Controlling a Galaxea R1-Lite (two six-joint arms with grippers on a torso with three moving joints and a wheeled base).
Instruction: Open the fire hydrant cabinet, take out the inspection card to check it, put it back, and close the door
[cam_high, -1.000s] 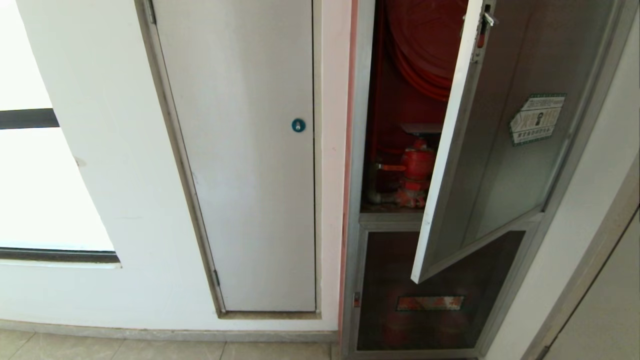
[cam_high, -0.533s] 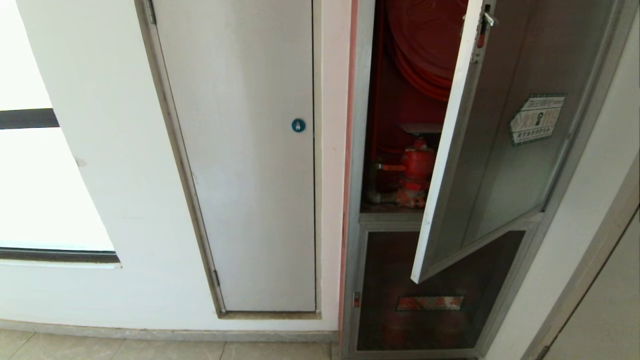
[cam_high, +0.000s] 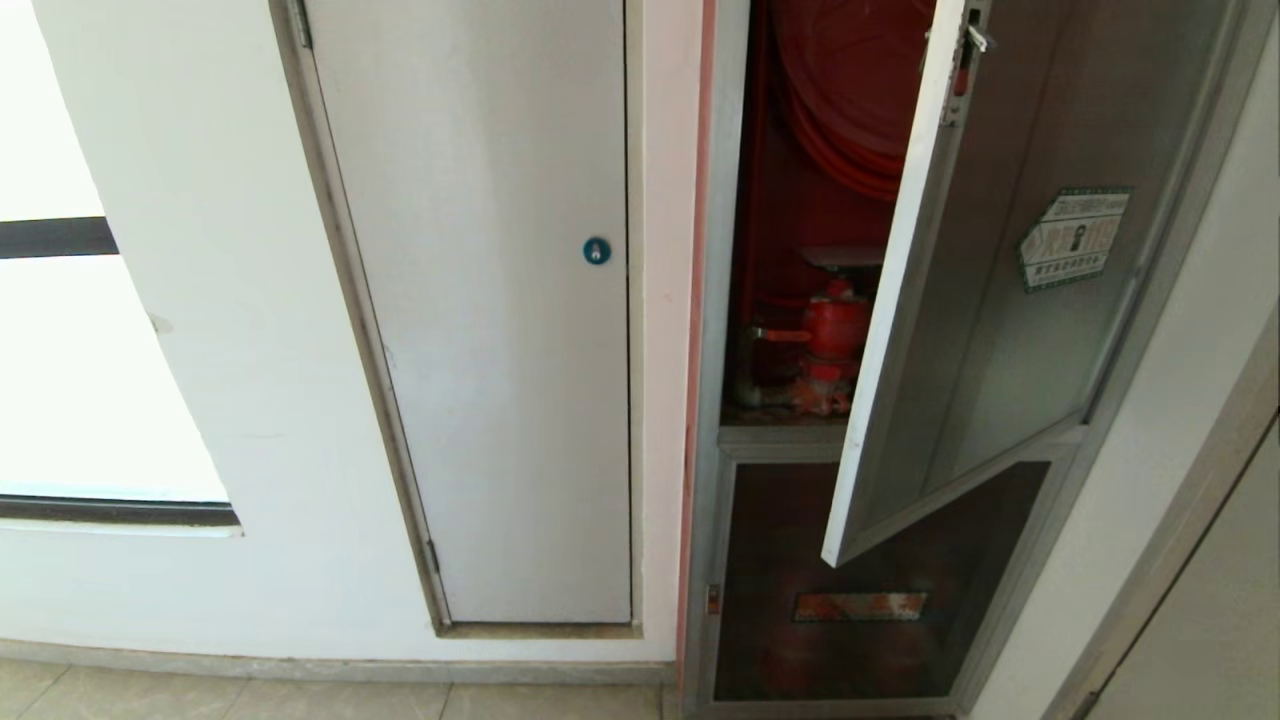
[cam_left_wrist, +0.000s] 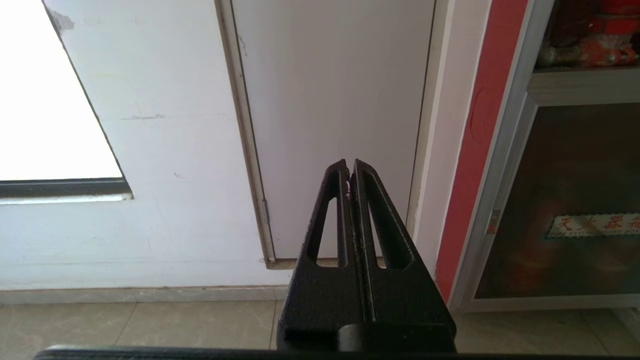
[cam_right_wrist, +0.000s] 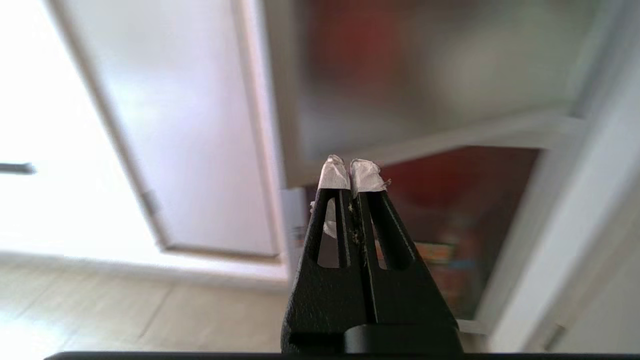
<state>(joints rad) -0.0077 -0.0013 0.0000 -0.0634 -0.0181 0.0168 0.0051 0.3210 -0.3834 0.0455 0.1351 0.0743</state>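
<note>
The fire hydrant cabinet (cam_high: 712, 300) stands at the right of the head view with its door (cam_high: 1000, 300) swung partly open. The door carries a green-bordered white sticker (cam_high: 1075, 238) and a small silver latch (cam_high: 965, 50). Inside are a red hose reel (cam_high: 850, 90) and a red valve (cam_high: 835, 325). A flat pale inspection card (cam_high: 843, 257) lies on top of the valve. Neither arm shows in the head view. My left gripper (cam_left_wrist: 349, 167) is shut and empty, facing the white door low down. My right gripper (cam_right_wrist: 351, 167), its tips taped white, is shut and empty below the open door's lower edge (cam_right_wrist: 450, 135).
A plain white door (cam_high: 500, 350) with a blue round lock (cam_high: 597, 250) is left of the cabinet. Below the open door is a smaller dark glass door (cam_high: 780, 560) with an orange label (cam_high: 860, 606). A bright window (cam_high: 80, 380) is far left; a wall corner (cam_high: 1150, 500) is right.
</note>
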